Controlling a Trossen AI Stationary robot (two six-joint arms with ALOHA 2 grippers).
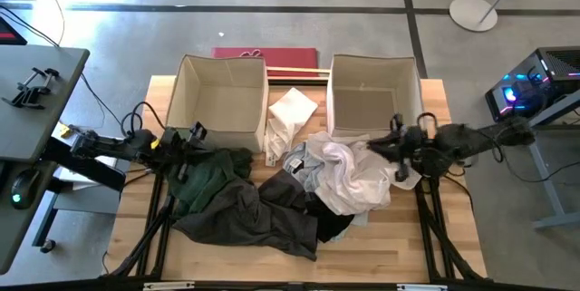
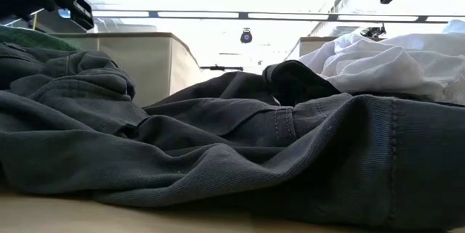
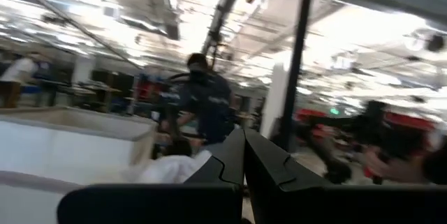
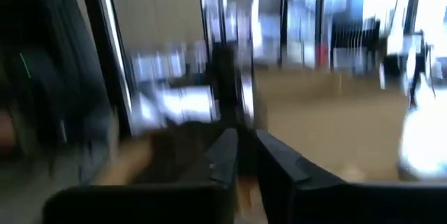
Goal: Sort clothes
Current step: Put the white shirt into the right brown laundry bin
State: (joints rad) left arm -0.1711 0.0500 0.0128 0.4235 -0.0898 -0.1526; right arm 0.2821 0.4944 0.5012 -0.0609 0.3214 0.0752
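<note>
**Clothes piled below two boxes**

From above you see the clothes (image 1: 290, 187) heaped across the tabletop (image 1: 381, 246), long axis left-right; the low view shows folds up close, the boxes behind. Left gripper (image 3: 243, 155) fingers are clenched; right gripper (image 4: 243, 155) fingers nearly closed, empty.

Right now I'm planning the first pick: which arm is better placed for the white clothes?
Probably right: the right gripper sits over the white clothes, beside the right box; the left gripper is over the dark green garment.
</note>
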